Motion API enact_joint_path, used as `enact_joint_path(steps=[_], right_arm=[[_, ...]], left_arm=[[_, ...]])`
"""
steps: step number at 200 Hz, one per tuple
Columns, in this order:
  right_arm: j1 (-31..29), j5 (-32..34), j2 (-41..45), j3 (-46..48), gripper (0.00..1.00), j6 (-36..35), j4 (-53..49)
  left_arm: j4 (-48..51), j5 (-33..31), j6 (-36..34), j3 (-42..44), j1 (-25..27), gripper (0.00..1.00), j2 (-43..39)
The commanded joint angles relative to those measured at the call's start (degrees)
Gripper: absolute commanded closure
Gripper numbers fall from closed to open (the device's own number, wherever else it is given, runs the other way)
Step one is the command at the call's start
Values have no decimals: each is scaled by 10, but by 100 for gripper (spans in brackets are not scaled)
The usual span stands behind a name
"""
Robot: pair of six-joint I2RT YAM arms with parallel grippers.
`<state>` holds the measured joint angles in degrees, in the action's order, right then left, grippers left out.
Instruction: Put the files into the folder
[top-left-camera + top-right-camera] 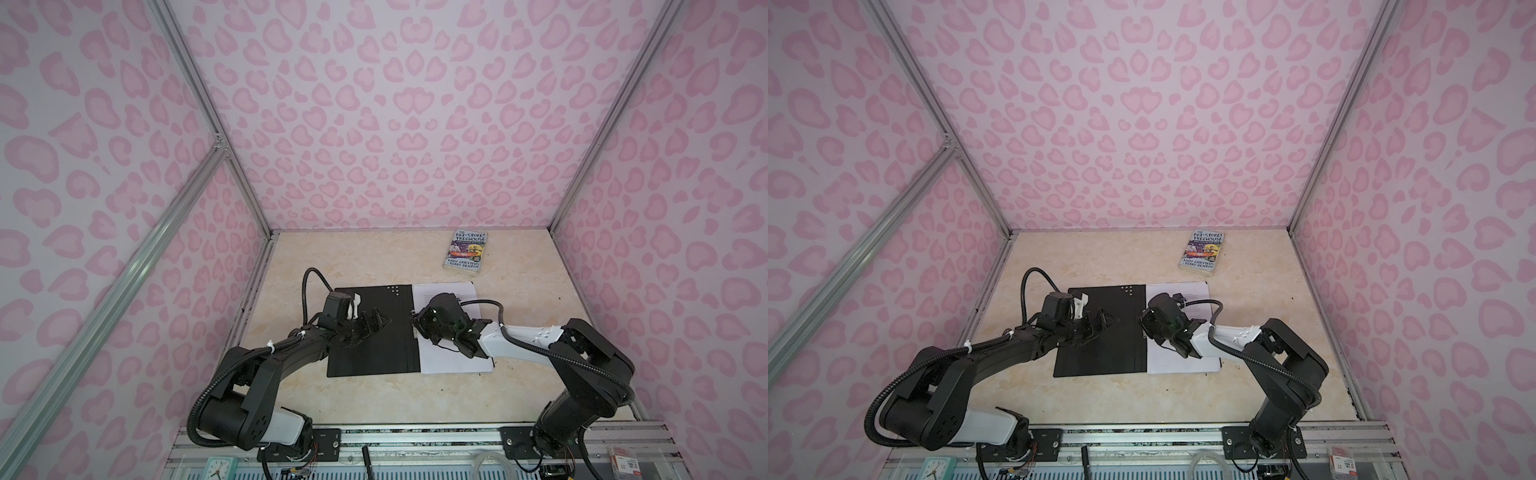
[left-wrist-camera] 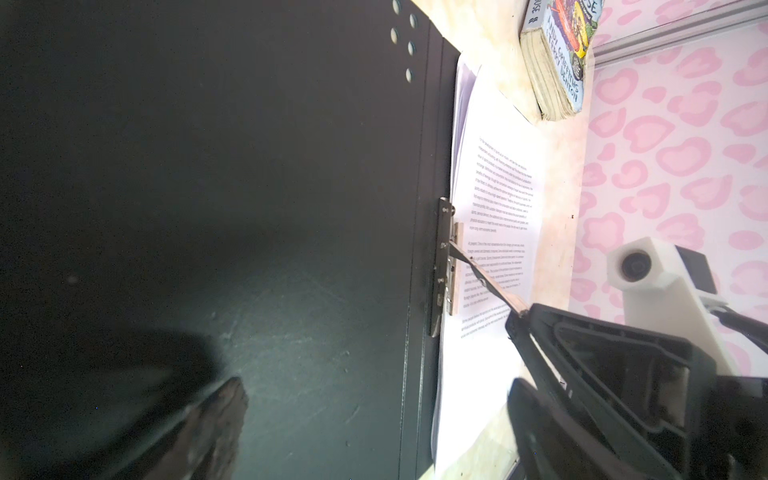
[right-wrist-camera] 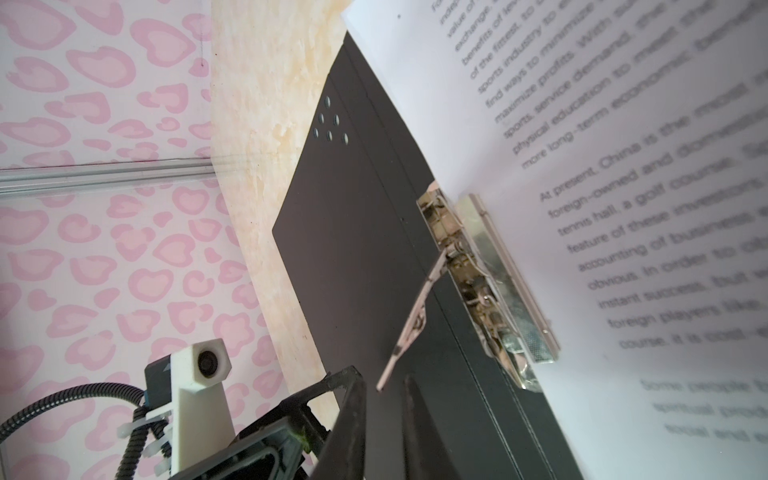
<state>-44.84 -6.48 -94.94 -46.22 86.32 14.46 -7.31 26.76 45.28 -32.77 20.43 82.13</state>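
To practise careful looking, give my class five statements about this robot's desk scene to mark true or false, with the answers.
1. The folder lies open with its black inside facing up. True.
2. The printed sheets lie on the folder half under the left arm. False: they lie on the half by the right arm, against the spine clip.
3. The book rests on top of the sheets. False: it lies apart from them on the table, farther back.
4. The clip's lever stands raised, its tip at the right hand. True.
5. The left hand is shut. False: it is open, over the bare black cover.
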Motion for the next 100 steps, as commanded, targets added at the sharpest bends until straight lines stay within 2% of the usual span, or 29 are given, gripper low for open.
enact_joint_path(steps=[1,100], right_arm=[[3,-3,-4,4,82,-4,19],[8,-4,-2,18,88,2,24]], left_arm=[[-2,5,-4,2,0,1,-5],[-3,5,-3,1,0,1,-5]])
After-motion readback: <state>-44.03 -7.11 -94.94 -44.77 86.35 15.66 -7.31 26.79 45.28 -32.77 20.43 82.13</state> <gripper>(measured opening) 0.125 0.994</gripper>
